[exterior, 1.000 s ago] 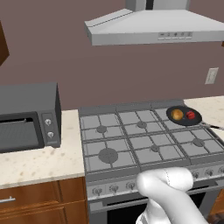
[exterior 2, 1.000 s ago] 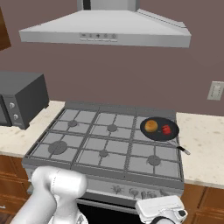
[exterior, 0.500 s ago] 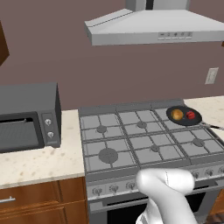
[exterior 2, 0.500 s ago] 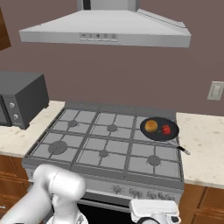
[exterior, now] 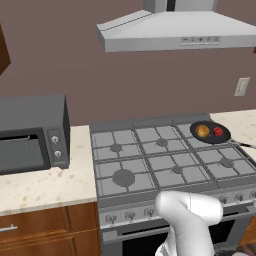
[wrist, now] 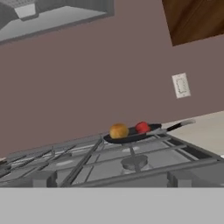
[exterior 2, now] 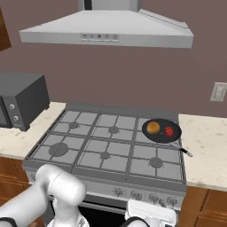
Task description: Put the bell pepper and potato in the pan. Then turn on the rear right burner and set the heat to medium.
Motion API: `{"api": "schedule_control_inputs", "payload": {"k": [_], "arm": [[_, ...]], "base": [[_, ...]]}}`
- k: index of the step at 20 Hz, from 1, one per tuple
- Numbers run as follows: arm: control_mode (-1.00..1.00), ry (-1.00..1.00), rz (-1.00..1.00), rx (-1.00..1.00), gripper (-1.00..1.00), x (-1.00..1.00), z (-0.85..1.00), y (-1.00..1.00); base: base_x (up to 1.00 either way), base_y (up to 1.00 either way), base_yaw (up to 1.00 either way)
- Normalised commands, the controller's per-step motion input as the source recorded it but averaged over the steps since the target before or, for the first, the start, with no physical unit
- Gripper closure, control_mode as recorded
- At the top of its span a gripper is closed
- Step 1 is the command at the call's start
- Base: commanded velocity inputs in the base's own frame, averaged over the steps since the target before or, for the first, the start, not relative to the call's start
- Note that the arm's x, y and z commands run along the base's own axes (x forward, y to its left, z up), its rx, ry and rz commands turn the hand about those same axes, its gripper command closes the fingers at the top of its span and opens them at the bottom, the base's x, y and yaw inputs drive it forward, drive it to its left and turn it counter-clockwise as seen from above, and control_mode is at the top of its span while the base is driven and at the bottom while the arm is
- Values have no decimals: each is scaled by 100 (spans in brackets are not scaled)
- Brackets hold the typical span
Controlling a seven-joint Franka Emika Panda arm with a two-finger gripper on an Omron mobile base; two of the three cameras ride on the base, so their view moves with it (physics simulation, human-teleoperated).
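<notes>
The black pan (exterior 2: 162,138) sits on the stove's rear right burner. Inside it lie the golden-brown potato (exterior 2: 153,127) on the left and the red bell pepper (exterior 2: 168,131) on the right. From the left base, the pan (exterior: 210,139) holds the potato (exterior: 202,131) and the pepper (exterior: 218,131). My hand hangs low before the stove's front, below the knobs (exterior 2: 153,198), and my gripper (exterior 2: 148,213) shows as a white block with its fingers hidden. The hand view looks across the grates at the pan (wrist: 131,138), potato (wrist: 118,130) and pepper (wrist: 141,127).
A dark microwave (exterior: 30,132) stands on the left counter. The range hood (exterior 2: 106,33) hangs over the stove. A wall outlet (exterior 2: 219,91) is at the right, above the right counter (exterior 2: 204,146). The pan's handle (exterior 2: 184,150) points to the front right.
My hand has slid a little to the left along the stove's front, low under the knob row. The pan, potato and pepper have stayed put.
</notes>
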Motion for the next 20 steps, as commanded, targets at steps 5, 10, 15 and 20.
{"api": "schedule_control_inputs", "payload": {"k": [5, 10, 15, 20], "arm": [[-100, -7, -1, -4, -100, 0, -19, 8], [-100, -1, 0, -10, -100, 0, -35, 0], [-100, 0, 0, -12, -100, 0, -18, 0], [-100, 0, 0, -15, -100, 0, -5, 0]], "base": [[0, 0, 0], [0, 0, 0], [0, 0, 0], [0, 0, 0]]}}
